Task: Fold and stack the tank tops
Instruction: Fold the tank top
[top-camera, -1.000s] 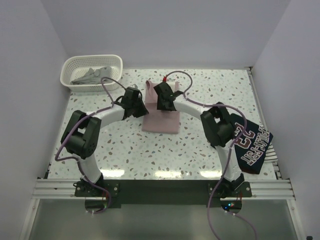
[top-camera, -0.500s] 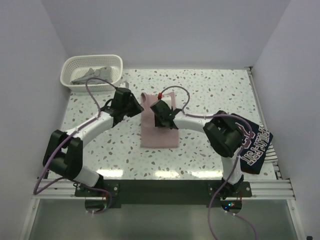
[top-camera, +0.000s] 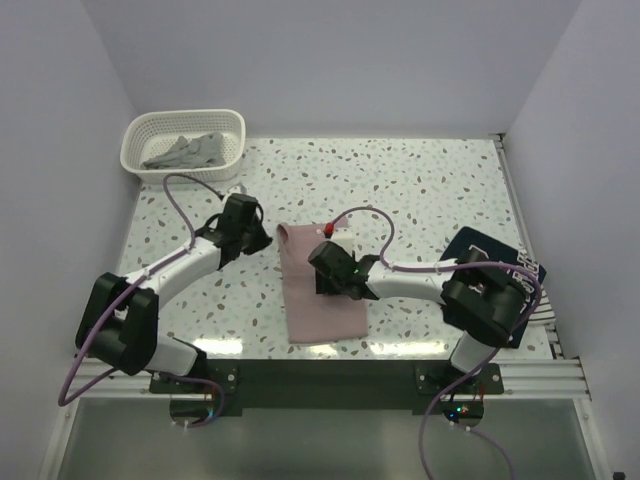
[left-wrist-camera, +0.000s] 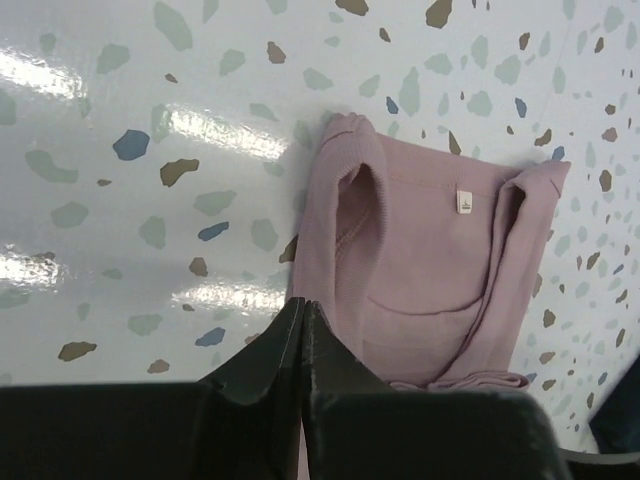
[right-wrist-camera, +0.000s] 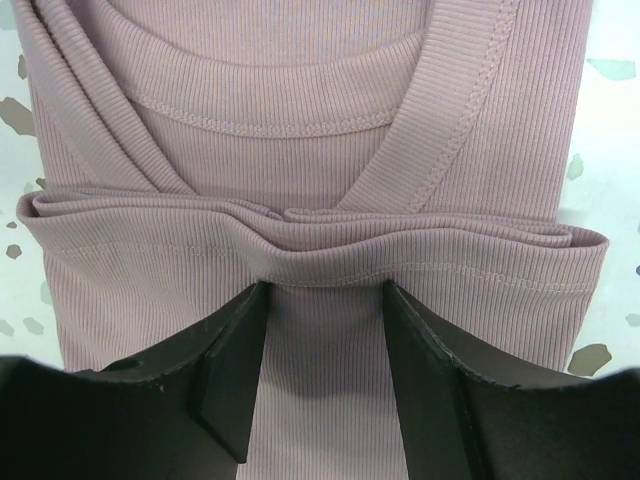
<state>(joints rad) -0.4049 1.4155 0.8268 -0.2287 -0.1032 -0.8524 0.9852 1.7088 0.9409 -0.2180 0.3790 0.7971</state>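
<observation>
The dusty pink tank top (top-camera: 322, 295) lies flat at the table's middle front, straps toward the back. My right gripper (top-camera: 326, 272) rests on it, open. In the right wrist view its fingers (right-wrist-camera: 232, 352) straddle the ribbed cloth (right-wrist-camera: 320, 120), with a bunched fold against their tips (right-wrist-camera: 325, 290). My left gripper (top-camera: 260, 238) is shut, its tips (left-wrist-camera: 302, 303) at the left edge of the pink top (left-wrist-camera: 430, 250); I see no cloth between them. The navy lettered top (top-camera: 505, 290) lies at the right edge. The grey top (top-camera: 185, 150) lies in the basket.
The white lattice basket (top-camera: 140, 135) stands at the back left corner. White walls close in the left, back and right. The arm bases and a metal rail (top-camera: 320, 375) run along the near edge. Cables loop over both arms.
Both grippers have moved toward the near edge, and the pink top has slid nearer with them and now lies longer. The right arm has folded low over the table.
</observation>
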